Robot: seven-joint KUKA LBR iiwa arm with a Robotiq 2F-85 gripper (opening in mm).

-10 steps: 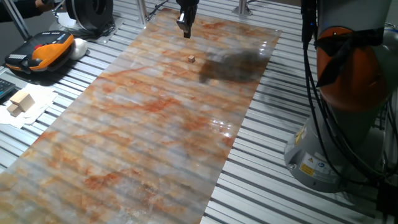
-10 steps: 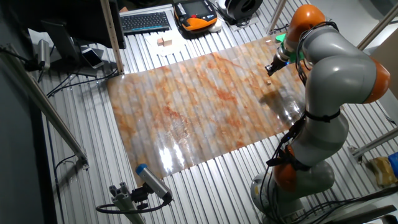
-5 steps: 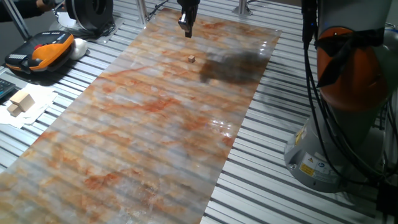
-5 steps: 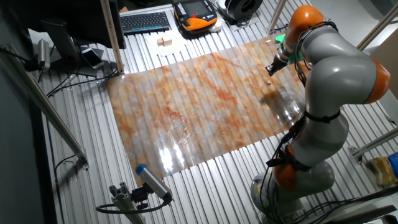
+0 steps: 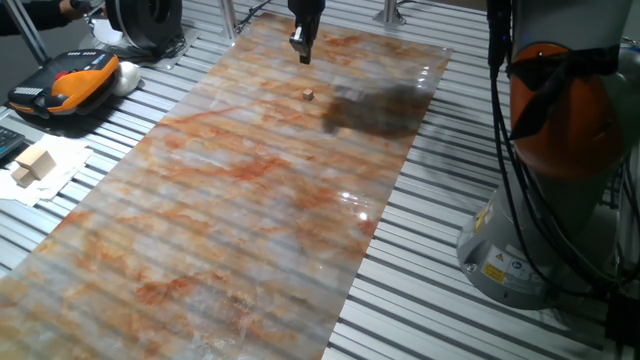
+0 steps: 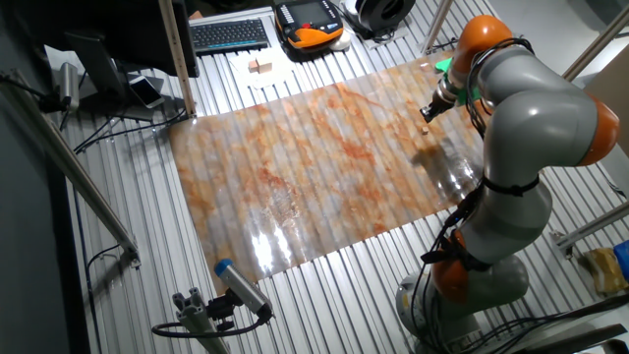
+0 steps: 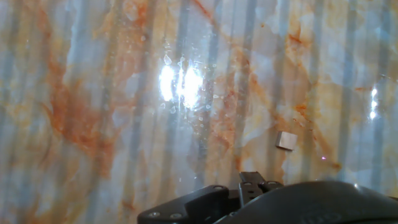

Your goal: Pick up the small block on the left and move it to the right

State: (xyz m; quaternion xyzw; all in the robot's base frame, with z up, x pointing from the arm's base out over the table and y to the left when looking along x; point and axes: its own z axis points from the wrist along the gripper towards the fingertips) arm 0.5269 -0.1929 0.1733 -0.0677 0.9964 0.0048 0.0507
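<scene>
So in one fixed view, the end effector (image 5: 303, 52) is being held up near the top centre of the frame, above the marbled orange-and-grey sheet (image 5: 250, 200) that's being spread over the slatted desk (image 5: 440, 200). The small block (image 5: 309, 95) is being left lying on the sheet just below it in the frame, clearly apart, nothing touching it. Whether the fingers are spread or pressed together can't be told here, too small and dark. Over at the left edge, larger pale wooden blocks (image 5: 32, 165) are being kept on white paper (image 5: 55, 170), and an orange-and-black pendant (image 5: 65, 82) is being parked in the upper left.

In the other fixed view, the end effector (image 6: 429, 110) is seen at the upper right, with the small block (image 6: 424, 128) right below it on the sheet. The grey-and-orange arm (image 6: 521, 108) is being arched over the right side. Finger state: still not readable.

In the hand view, the small block (image 7: 286, 141) is being shown right of centre on the glossy sheet, above the dark housing (image 7: 261, 202) along the bottom edge. No fingertips are being shown clearly, but the gripper is closed.
</scene>
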